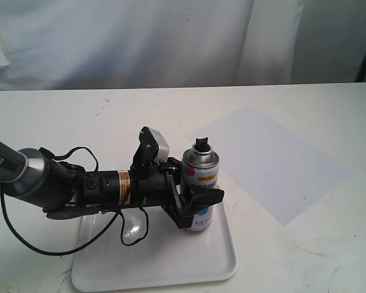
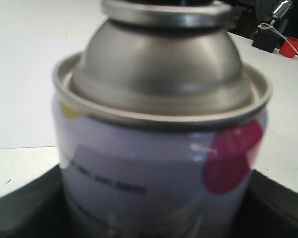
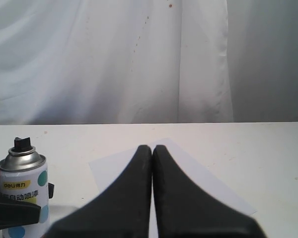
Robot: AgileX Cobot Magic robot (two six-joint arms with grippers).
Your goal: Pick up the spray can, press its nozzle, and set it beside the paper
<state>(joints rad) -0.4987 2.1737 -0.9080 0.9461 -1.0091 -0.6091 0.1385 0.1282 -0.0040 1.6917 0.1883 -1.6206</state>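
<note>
Found a white table [image 1: 61,110] carrying everything. Saw the paper [image 1: 274,165] lying flat toward the right, one edge close to a white rimmed tray [image 1: 171,271]. Spotted the spray can [image 1: 200,174] upright over the tray's far right corner, just beside the paper; could not tell whether lifted or resting. Saw the left gripper [image 1: 198,201] pinching the can midway up its body, from the side. Saw the right gripper [image 3: 152,151] pressed together, empty, apart from the can. Noted the nozzle [image 1: 202,144] bare on top. Judged the mid-body grip risky: could let the can tip or slip under a press. Feared stray spray marking the paper; could not tell the nozzle's aim.
</note>
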